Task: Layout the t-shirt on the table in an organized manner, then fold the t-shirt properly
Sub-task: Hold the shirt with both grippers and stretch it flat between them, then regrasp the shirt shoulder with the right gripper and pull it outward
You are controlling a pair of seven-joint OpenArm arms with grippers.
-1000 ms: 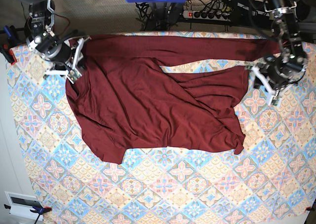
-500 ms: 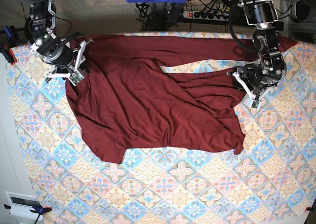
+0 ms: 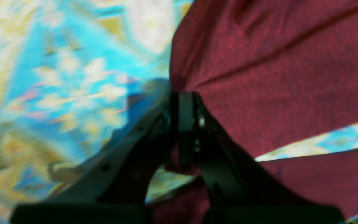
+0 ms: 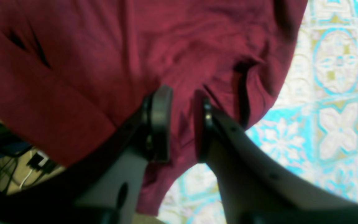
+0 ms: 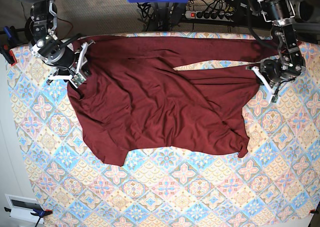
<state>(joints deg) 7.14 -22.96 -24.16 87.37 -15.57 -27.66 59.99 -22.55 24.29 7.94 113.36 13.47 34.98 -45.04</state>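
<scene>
Above the t-shirt [image 5: 150, 97] near the table's [image 5: 200, 192] far left corner, our right gripper [image 5: 76, 72] is part open, holding nothing. The maroon garment sprawls across the table's far half. Near the right edge, our left gripper [image 5: 260, 82] is clamped tight on the fabric.

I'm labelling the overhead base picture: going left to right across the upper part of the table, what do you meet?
Table edge → right tool part open over the t-shirt's edge → t-shirt → left tool closed on the t-shirt's other edge → bare patterned table again.
</scene>
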